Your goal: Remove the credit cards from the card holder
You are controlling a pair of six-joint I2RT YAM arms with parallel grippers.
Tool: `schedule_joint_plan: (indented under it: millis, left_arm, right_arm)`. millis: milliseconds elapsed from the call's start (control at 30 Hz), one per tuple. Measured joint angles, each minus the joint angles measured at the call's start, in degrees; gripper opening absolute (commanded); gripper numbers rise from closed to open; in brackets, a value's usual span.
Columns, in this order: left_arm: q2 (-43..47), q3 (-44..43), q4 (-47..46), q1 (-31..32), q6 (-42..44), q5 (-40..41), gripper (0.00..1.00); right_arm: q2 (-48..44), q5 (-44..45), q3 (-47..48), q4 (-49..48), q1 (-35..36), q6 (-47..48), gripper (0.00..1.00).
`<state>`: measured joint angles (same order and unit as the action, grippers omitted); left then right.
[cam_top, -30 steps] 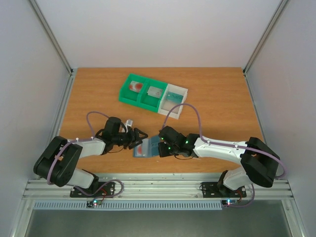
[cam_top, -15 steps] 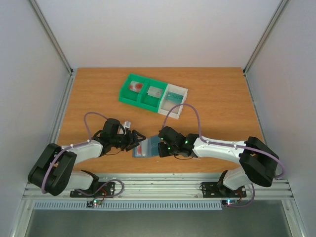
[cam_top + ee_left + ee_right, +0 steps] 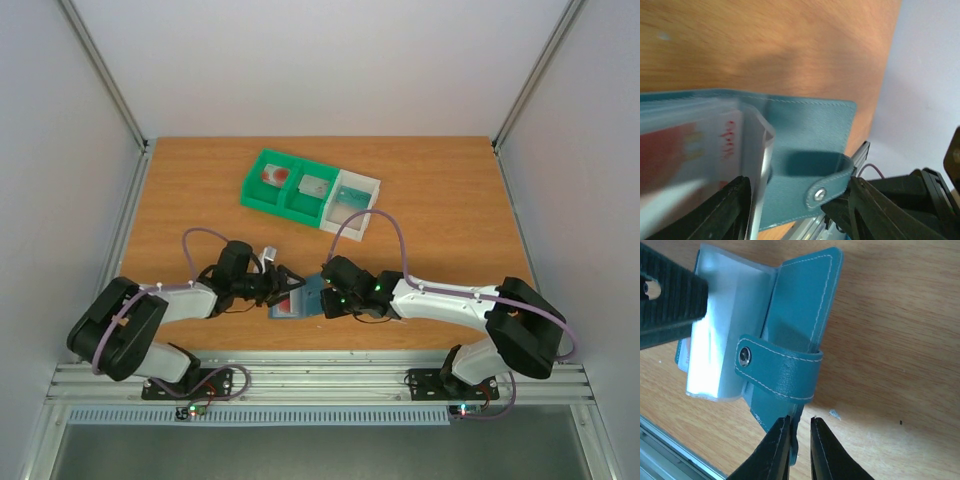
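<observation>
The teal-blue card holder (image 3: pixel 303 296) lies open on the table near the front edge, between both grippers. Its snap strap (image 3: pixel 780 372) arches over the cover. A credit card (image 3: pixel 685 145), white with red marks, sits in the clear sleeve. My left gripper (image 3: pixel 287 285) is open, its fingers (image 3: pixel 735 210) spread either side of the sleeve and strap; one ribbed pad (image 3: pixel 670 295) rests on the sleeve. My right gripper (image 3: pixel 800 424) has its jaws a sliver apart, the cover's corner (image 3: pixel 794 442) lying against the left finger.
A green-and-white bin tray (image 3: pixel 310 190) stands at the table's back middle, with a pink-red card (image 3: pixel 272 176), a grey card (image 3: pixel 314 186) and a teal card (image 3: pixel 350 203) in its compartments. The metal front rail (image 3: pixel 320 378) runs just below the holder.
My left gripper has slid right onto the card holder's sleeve side. The right jaws have eased slightly apart on the cover's corner. The holder has stayed put.
</observation>
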<state>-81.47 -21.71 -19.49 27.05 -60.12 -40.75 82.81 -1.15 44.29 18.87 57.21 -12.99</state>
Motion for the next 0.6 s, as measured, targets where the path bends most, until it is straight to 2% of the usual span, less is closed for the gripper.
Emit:
schedule_joint_plan:
  millis: [300,400,600]
  left_arm:
    - [-4.3,-2.4,-3.6,4.7,-2.2,0.0,0.41]
    - [-5.7,-2.7,-4.8,4.8,-2.6,0.0,0.39]
    - [-7.2,-3.3,-5.4,4.9,-2.6,0.2,0.26]
  right_arm:
    - [-6.0,1.0,0.0,3.0,0.0,0.1,0.26]
    - [-6.9,0.0,0.0,2.4,0.2,-0.2,0.26]
    - [-5.8,-1.8,0.0,0.9,1.8,-1.1,0.2]
